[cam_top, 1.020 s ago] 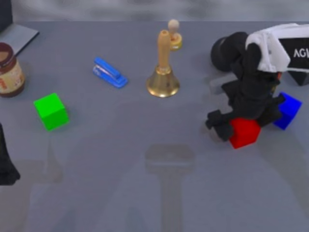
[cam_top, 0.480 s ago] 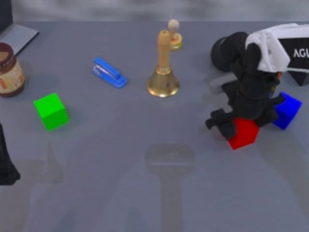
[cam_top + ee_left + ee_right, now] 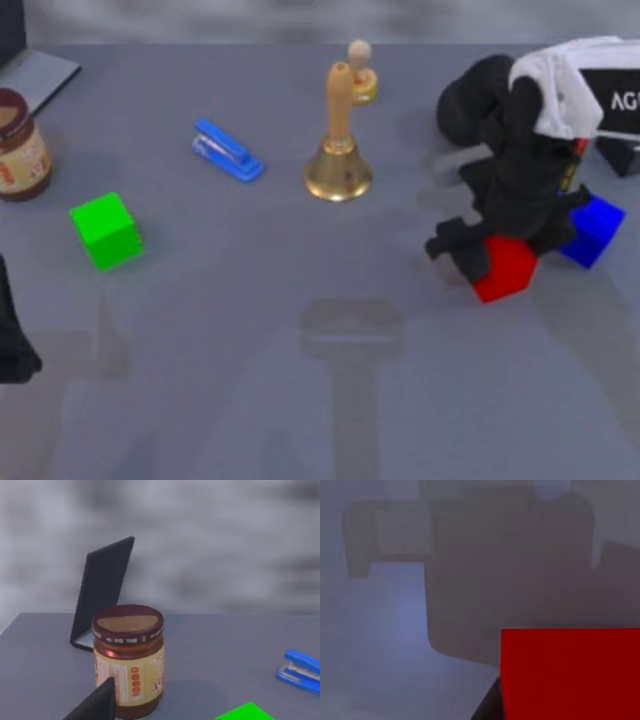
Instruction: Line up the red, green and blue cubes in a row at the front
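Fingers of the right gripper are clamping the red cube on the table's right, right beside the blue cube, probably for carrying it to the front row. Green cube is sitting far left near the parked left gripper, whose fingers I can't tell about.

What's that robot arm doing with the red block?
The right arm's tool is down on the red cube at the table's right side, its fingers on either side of it. The blue cube sits just beside it, and the green cube waits far off on the left, untouched. The left tool is parked at the left edge. A bell, a stapler and a jar stand behind. No row has been made yet.
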